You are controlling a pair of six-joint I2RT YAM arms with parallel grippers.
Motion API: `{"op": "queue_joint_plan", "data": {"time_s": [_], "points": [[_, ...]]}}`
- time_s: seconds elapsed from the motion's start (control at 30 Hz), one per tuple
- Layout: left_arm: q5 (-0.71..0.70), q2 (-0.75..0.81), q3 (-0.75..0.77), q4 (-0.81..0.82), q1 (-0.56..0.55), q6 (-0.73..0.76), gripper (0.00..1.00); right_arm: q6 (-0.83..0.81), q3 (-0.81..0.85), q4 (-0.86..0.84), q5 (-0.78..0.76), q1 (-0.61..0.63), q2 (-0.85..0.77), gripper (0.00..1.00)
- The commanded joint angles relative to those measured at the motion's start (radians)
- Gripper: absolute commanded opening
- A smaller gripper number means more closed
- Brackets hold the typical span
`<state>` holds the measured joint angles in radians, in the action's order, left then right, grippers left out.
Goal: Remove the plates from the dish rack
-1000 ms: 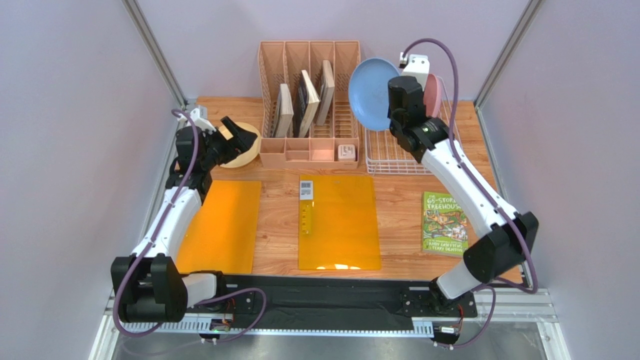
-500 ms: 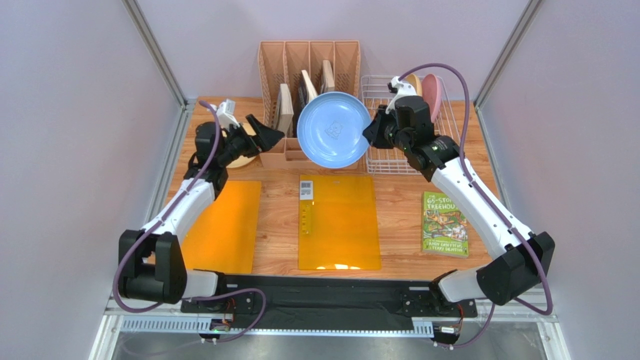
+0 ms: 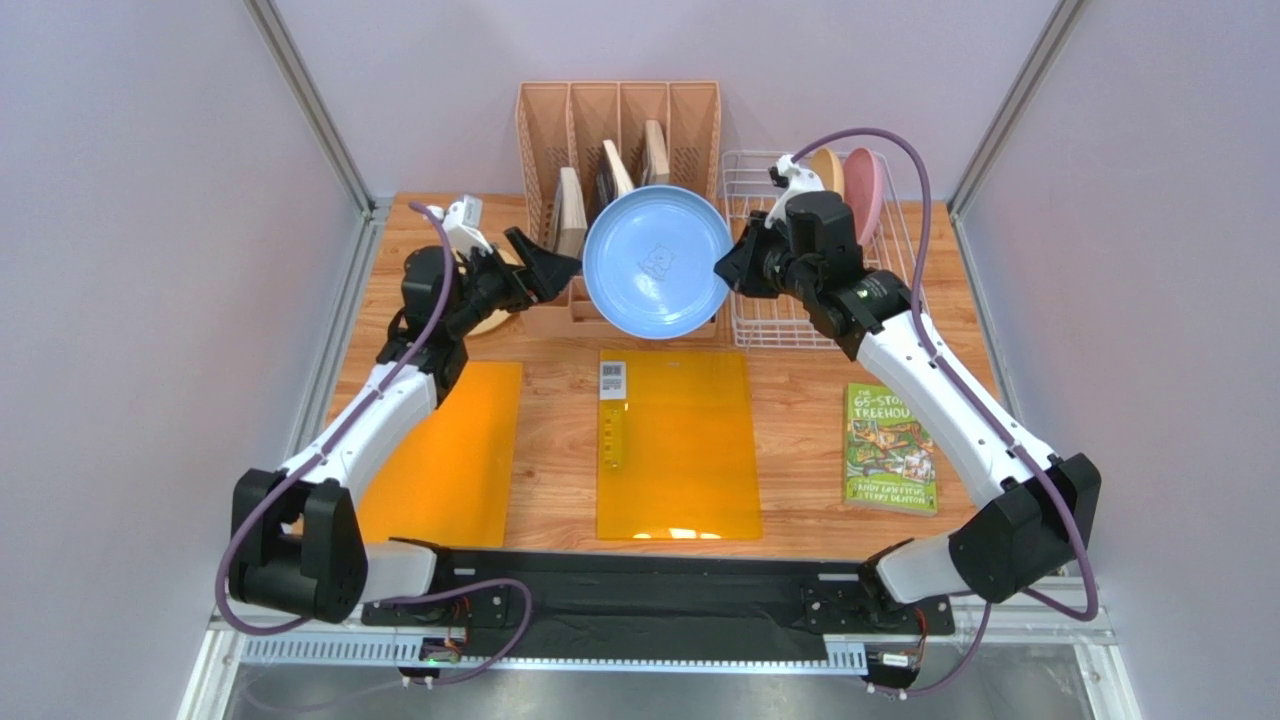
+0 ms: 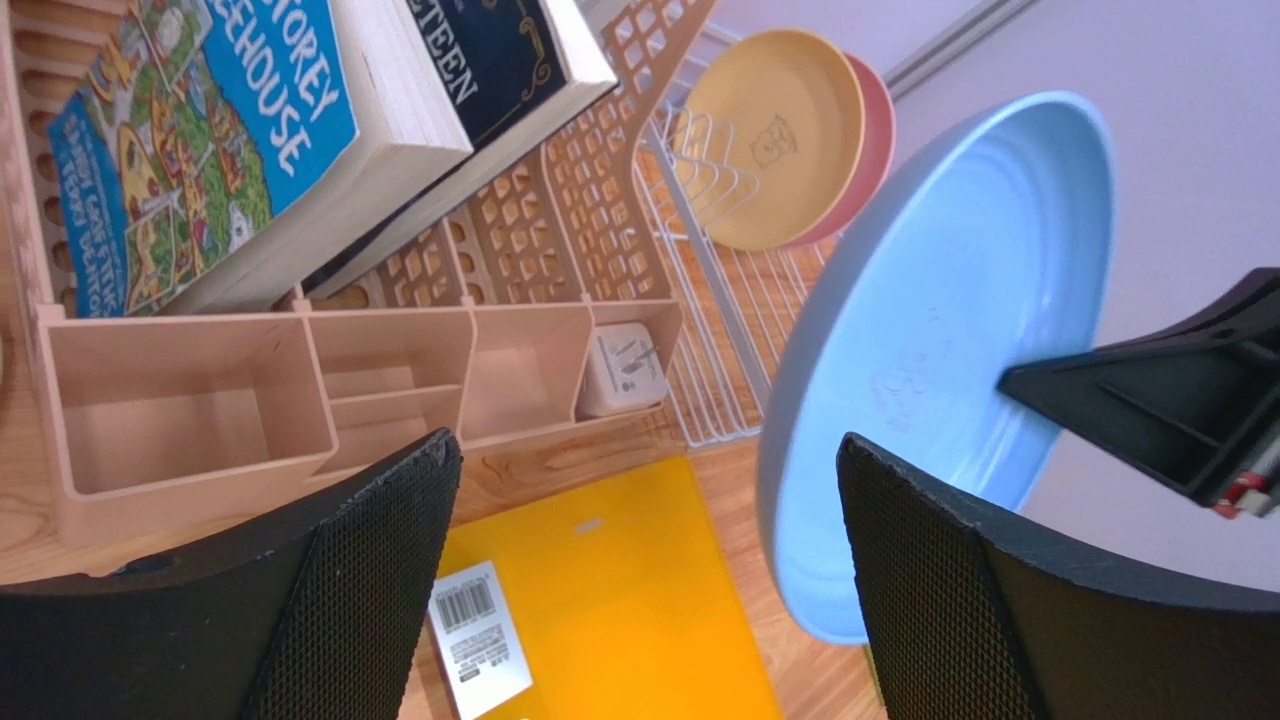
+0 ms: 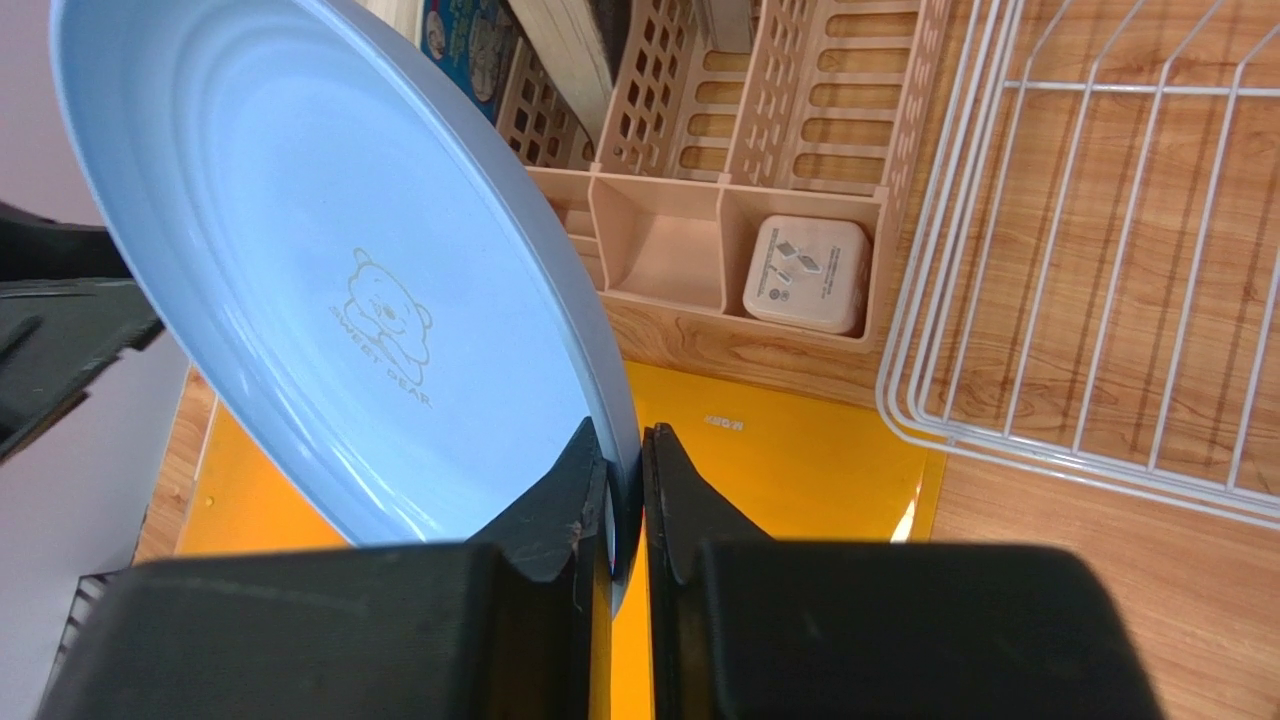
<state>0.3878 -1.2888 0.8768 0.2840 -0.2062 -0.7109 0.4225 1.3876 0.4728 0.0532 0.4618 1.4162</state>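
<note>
My right gripper (image 3: 727,272) (image 5: 628,450) is shut on the rim of the light blue plate (image 3: 657,263) (image 5: 346,285), holding it up on edge in front of the organizer. My left gripper (image 3: 544,264) (image 4: 646,450) is open just left of the plate. The plate's rim (image 4: 947,345) sits by its right finger, not clamped. The white wire dish rack (image 3: 812,308) (image 5: 1082,225) holds a tan plate (image 3: 825,165) (image 4: 774,135) and a pink plate (image 3: 864,188) (image 4: 875,135) upright at its back. A pale yellow plate (image 3: 489,317) lies on the table under the left arm.
A pink-beige organizer (image 3: 616,135) (image 4: 196,405) with books stands at the back centre, a small white box (image 5: 812,273) in its front tray. Two orange mats (image 3: 673,443) (image 3: 443,450) lie on the wooden table. A green book (image 3: 890,447) lies at the right.
The right arm carried the blue plate from above the rack leftward to in front of the organizer. The left gripper moved right, up to the plate's left edge.
</note>
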Motion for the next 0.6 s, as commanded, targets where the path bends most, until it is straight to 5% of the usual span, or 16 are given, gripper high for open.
{"op": "queue_joint_plan", "data": {"time_s": [0.0,0.37,0.57], "points": [[-0.061,0.109,-0.01,0.024,-0.009,0.05,1.0,0.01,-0.016,-0.066,-0.052,-0.009,-0.003,0.0],[0.02,-0.006,0.017,0.057,-0.022,0.005,0.96,0.062,-0.018,-0.138,0.105,-0.015,0.055,0.0],[0.039,-0.079,0.036,0.099,-0.042,-0.016,0.84,0.079,-0.01,-0.151,0.174,-0.014,0.089,0.0]]}}
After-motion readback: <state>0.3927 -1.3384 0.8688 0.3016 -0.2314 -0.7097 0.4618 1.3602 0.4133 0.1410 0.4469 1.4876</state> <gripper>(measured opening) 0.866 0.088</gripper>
